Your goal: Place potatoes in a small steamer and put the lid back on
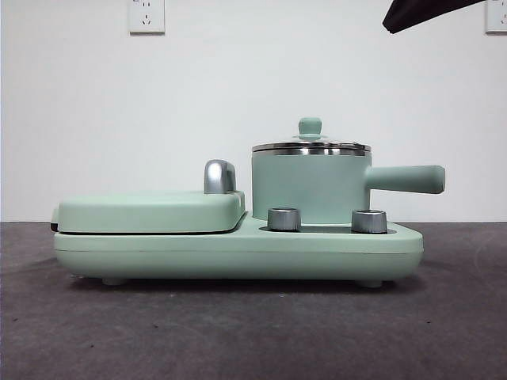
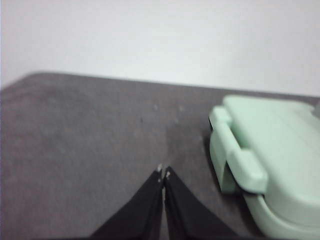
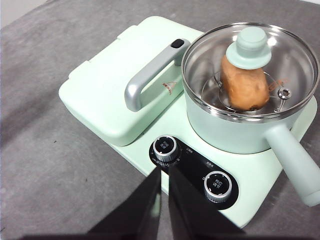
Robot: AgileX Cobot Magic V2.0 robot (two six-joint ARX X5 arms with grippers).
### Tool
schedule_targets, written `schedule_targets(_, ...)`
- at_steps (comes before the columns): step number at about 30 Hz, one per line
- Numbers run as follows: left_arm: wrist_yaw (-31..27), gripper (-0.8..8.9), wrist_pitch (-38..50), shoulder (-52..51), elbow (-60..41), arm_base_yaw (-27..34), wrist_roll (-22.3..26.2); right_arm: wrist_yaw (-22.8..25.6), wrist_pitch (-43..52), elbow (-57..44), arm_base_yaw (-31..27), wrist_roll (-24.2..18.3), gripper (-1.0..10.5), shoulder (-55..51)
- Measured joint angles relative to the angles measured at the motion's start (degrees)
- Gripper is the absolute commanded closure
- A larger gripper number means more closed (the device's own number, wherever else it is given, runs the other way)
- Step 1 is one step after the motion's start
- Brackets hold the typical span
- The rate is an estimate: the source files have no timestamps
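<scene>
Orange-brown rough potato (image 3: pixel 243 85) stands inside small mint-green steamer pot (image 1: pixel 310 188), clear glass lid with green knob (image 3: pixel 250 47) already on rim. Right claw (image 3: pixel 164 172) clenched, empty, above dials, nearer pot. Left claw (image 2: pixel 163 175) clenched, empty, over dark surface (image 2: pixel 90 145), well apart.

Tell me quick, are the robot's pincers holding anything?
Left pincer: closed, holding nothing, above the table.
Right pincer: closed, holding nothing, above the cooker's knobs.

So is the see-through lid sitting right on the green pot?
Touching. In the front view the lid rests rim to rim on the small steamer, with no gap showing.
</scene>
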Motion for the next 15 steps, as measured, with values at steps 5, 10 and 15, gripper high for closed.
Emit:
schedule_targets(5, -0.02, 8.08, -0.72, 0.04, 0.00, 0.00, -0.92, 0.00, 0.46, 0.00, 0.00, 0.00, 9.3, 0.00)
schedule_targets(10, -0.02, 8.08, -0.72, 0.04, 0.00, 0.00, -1.11, 0.00, 1.55, 0.00, 0.00, 0.00, 9.3, 0.00)
schedule_targets(15, -0.02, 8.08, -0.72, 0.04, 0.00, 0.00, -1.11, 0.09, 2.58, 0.00, 0.00, -0.35, 9.3, 0.00)
